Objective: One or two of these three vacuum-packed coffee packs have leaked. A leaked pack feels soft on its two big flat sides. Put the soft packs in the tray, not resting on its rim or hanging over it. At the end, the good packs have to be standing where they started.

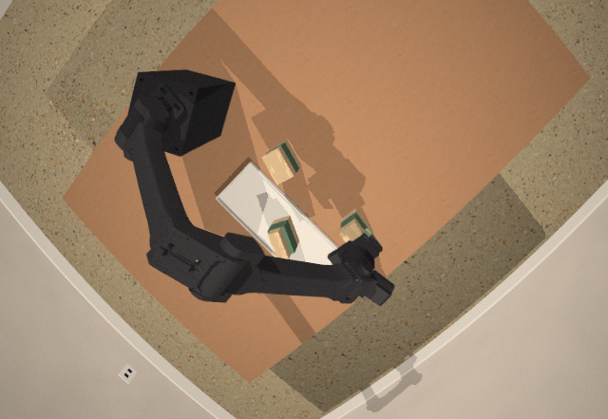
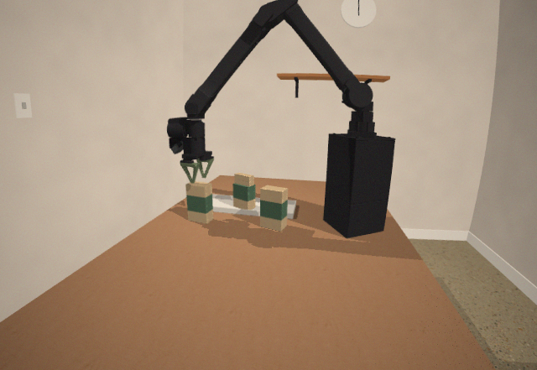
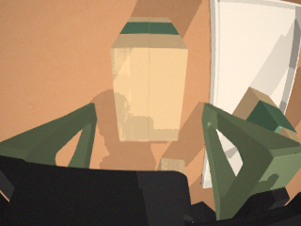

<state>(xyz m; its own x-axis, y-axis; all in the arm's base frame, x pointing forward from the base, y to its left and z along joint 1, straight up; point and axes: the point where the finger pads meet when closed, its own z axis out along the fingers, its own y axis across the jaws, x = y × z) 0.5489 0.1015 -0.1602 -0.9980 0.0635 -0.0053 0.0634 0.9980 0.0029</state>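
Note:
Three tan coffee packs with a green band stand upright. One pack (image 2: 199, 202) stands on the table at the left, and my gripper (image 2: 197, 174) is open and empty right above its top, fingers spread to either side. The wrist view shows this pack (image 3: 150, 90) between and below my green fingers. A second pack (image 2: 244, 191) stands inside the white tray (image 2: 256, 206); it also shows in the top view (image 1: 283, 235) and the wrist view (image 3: 266, 116). The third pack (image 2: 273, 207) stands on the table in front of the tray; in the top view it (image 1: 280, 162) is beside the tray's far end.
The arm's black base block (image 2: 359, 184) stands to the right of the tray. The arm's forearm (image 1: 294, 276) crosses over the tray's near end in the top view. The table edge runs close to the left pack (image 1: 354, 228).

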